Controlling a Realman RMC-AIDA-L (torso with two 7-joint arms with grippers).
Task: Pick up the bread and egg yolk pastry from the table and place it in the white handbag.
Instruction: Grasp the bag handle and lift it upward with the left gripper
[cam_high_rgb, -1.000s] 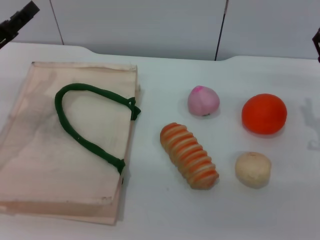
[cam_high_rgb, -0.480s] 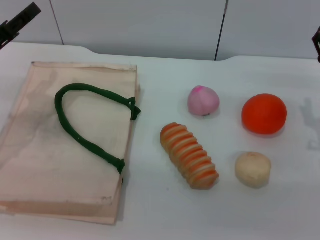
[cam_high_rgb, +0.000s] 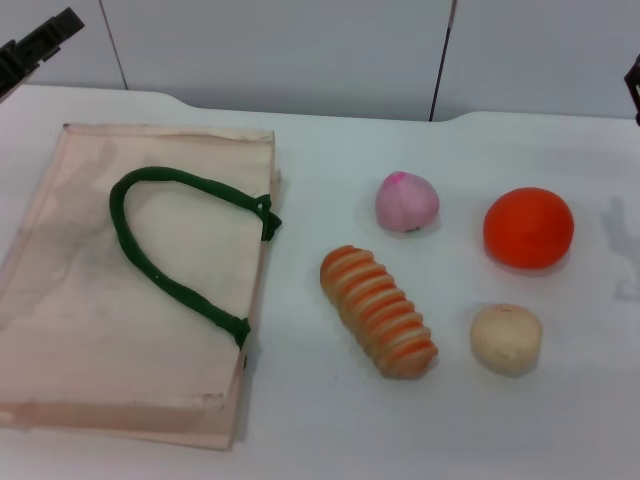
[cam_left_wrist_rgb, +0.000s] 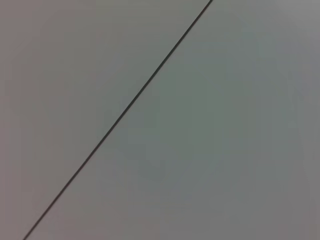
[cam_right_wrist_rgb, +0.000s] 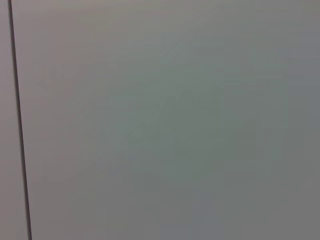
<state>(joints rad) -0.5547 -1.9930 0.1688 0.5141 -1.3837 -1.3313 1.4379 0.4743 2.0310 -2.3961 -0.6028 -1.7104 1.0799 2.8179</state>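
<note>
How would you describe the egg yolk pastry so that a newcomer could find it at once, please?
Start at the white handbag lying flat on the table's left side, then look right past the bread. The egg yolk pastry sits just beyond it, nearest the table's front edge. It is the small, matte, pale beige ball, smaller than the orange ball behind it.

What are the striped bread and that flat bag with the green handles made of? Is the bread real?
The bread looks like a soft foam or rubbery toy rather than baked dough: its orange and tan ridges are very even and smooth, with a slight sheen. The white handbag looks like plain matte woven fabric, canvas-like, lying limp with creases. Its handles look like thick green cord.
</note>
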